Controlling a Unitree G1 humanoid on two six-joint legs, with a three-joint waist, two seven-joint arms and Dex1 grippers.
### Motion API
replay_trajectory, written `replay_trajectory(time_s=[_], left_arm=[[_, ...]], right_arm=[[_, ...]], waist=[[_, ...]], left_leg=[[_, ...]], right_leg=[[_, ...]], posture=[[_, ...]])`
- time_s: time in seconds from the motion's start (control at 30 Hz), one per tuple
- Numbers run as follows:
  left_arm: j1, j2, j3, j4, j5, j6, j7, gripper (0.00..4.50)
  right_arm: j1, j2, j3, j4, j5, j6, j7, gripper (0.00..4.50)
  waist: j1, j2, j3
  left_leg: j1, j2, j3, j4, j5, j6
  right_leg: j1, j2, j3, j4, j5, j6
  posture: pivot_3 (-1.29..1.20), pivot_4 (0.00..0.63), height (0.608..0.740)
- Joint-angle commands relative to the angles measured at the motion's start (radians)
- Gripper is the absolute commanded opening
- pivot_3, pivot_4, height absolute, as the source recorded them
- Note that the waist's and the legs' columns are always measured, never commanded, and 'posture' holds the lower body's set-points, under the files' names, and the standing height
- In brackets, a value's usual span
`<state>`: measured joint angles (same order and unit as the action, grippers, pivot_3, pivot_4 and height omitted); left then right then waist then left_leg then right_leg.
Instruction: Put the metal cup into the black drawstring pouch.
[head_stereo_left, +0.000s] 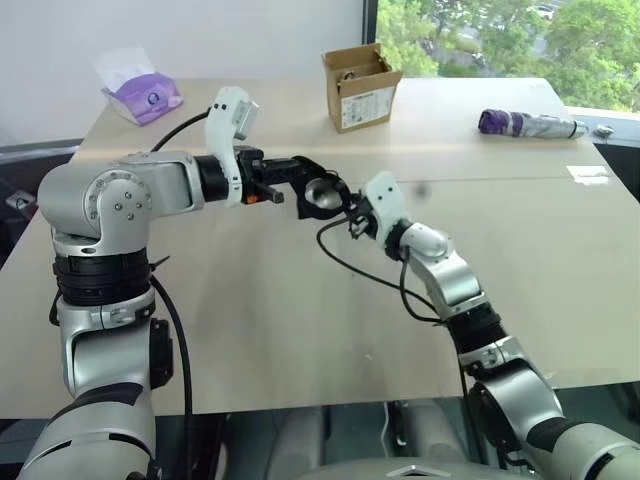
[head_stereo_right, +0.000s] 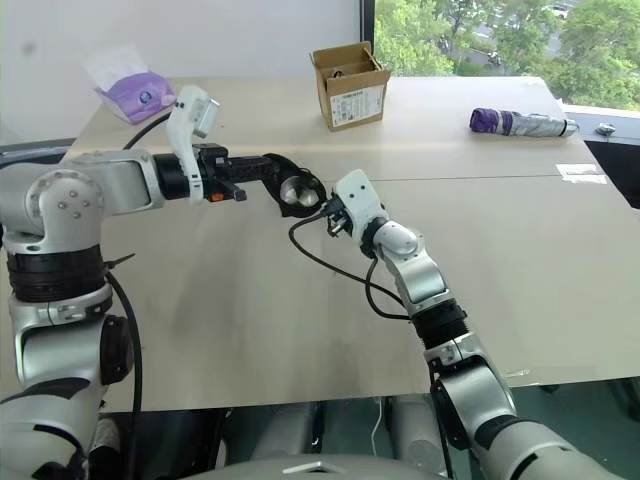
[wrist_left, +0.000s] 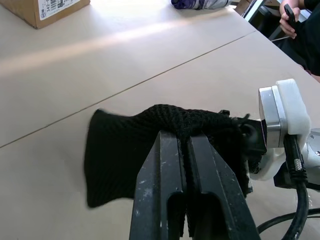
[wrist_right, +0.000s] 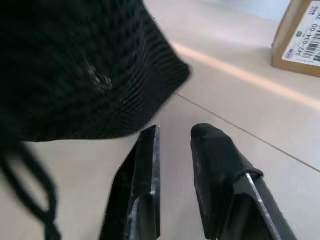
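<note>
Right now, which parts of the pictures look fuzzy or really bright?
In the right wrist view, the black pouch up close looks fuzzy, and a bright stripe of light crosses the table. In the left wrist view, a pale band of light runs over the table near the cardboard box. In the left eye view, the window's trees look washed out bright, and the cup shines a little inside the pouch.

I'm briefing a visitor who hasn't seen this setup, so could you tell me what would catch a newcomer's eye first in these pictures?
First, the black drawstring pouch held up over the middle of the table, its fabric pinched in the shut left gripper, with the metal cup shining in its mouth. Right beside it sits the right gripper, empty. At the far edge stand a cardboard box, a purple folded umbrella and a tissue pack.
</note>
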<state>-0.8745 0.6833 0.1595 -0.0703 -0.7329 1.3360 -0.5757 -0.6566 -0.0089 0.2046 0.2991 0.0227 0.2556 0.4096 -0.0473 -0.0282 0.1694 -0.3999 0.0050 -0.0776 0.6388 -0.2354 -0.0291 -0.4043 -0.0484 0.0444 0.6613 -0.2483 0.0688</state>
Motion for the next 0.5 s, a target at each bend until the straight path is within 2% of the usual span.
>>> replay_trajectory(time_s=[0.03,0.27,0.37,0.47,0.5], left_arm=[[0.003,0.02,0.04,-0.039,-0.009,-0.005,0.001,0.0],[0.004,-0.001,0.043,-0.022,-0.001,-0.019,0.014,0.0],[-0.004,-0.007,0.04,-0.008,0.005,-0.024,0.017,0.0],[-0.008,-0.003,0.036,-0.002,0.007,-0.024,0.012,0.0],[-0.01,-0.001,0.035,-0.001,0.007,-0.023,0.011,0.0]], right_arm=[[-0.008,-0.031,-0.013,-0.029,-0.013,-0.024,0.0,0.04],[0.092,-0.11,-0.028,-0.184,0.052,0.11,0.086,0.04],[0.152,-0.131,-0.017,-0.274,0.099,0.149,0.144,0.85],[0.189,-0.129,-0.01,-0.335,0.142,0.208,0.169,2.16],[0.199,-0.123,-0.015,-0.356,0.169,0.234,0.178,2.16]], waist=[[0.001,0.0,0.0],[0.003,0.0,0.0],[0.004,0.0,0.0],[-0.001,0.0,0.0],[-0.001,0.0,0.0]], left_leg=[[0.0,0.0,0.0,0.0,0.0,0.0],[0.0,0.0,0.0,0.0,0.0,0.0],[0.0,0.0,0.0,0.0,0.0,0.0],[0.0,0.0,0.001,0.0,-0.002,0.003],[0.0,0.0,0.001,0.0,-0.002,0.003]], right_leg=[[0.0,0.0,0.0,0.0,0.0,0.0],[0.0,0.0,0.0,0.0,0.0,0.0],[0.0,0.0,0.0,0.0,0.0,0.0],[0.0,0.0,0.0,0.0,0.0,0.0],[0.0,0.0,0.001,0.0,0.0,0.0]], posture=[[0.0,0.15,0.74],[0.0,0.15,0.74],[0.0,0.15,0.74],[0.0,0.15,0.74],[0.0,0.15,0.74]])
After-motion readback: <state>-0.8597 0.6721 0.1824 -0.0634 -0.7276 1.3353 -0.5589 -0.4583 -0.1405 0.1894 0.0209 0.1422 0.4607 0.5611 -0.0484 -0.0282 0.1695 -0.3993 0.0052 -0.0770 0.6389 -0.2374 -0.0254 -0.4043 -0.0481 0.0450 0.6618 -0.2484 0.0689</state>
